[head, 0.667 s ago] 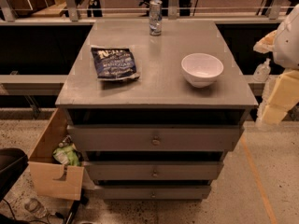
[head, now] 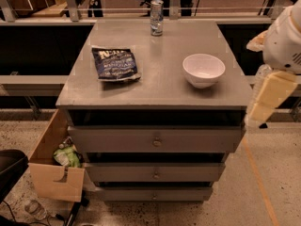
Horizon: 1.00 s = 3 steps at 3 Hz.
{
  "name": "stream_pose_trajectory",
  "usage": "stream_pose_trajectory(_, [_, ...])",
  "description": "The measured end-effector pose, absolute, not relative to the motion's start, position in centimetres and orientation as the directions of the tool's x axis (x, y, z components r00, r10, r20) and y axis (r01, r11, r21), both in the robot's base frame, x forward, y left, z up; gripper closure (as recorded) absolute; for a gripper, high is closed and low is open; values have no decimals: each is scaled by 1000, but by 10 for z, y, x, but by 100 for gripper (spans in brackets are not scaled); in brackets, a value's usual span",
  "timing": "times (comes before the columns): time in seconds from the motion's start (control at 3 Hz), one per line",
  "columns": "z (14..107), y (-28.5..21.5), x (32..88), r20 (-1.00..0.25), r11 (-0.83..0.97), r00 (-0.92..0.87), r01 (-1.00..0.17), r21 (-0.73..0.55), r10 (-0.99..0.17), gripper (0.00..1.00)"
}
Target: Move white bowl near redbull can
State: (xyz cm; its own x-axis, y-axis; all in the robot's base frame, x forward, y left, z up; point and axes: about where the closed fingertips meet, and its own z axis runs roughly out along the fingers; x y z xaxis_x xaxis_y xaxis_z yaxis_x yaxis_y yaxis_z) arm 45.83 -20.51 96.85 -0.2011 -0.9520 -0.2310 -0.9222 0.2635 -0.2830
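Landmark: slim tall silver-and-blue metal redbull can (head: 156,17), which I see upright at the far edge of the grey tabletop (head: 160,79), about the middle of that edge.
White bowl: plain round glossy white bowl (head: 203,69), upright and empty as far as I can see; it is on the tabletop, nearer to me than the can and to its right, well apart from it.
Snack bag: flat dark blue foil bag (head: 115,64), lying on the tabletop, nearer to me than the can and to its left, apart from it.
Gripper: cream-and-white gripper (head: 267,97), hanging off the tabletop's side, far to the right of the can and lower; it touches nothing I can see, and I cannot tell whether it is open or closed.
Drawers: three grey drawer fronts (head: 155,140) with small knobs, below the can.
Cardboard box: open brown box (head: 51,173) on the floor, below and left of the can.
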Motion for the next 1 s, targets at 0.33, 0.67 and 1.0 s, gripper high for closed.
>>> stream_pose_trajectory(0.33, [950, -190, 490, -260, 244, -162, -914, -323, -952, 0])
stream_pose_trajectory(0.67, [930, -175, 522, -266, 229, -138, -908, -352, -954, 0])
stream_pose_trajectory(1.0, [912, -167, 546, -236, 208, -129, -913, -350, -963, 0])
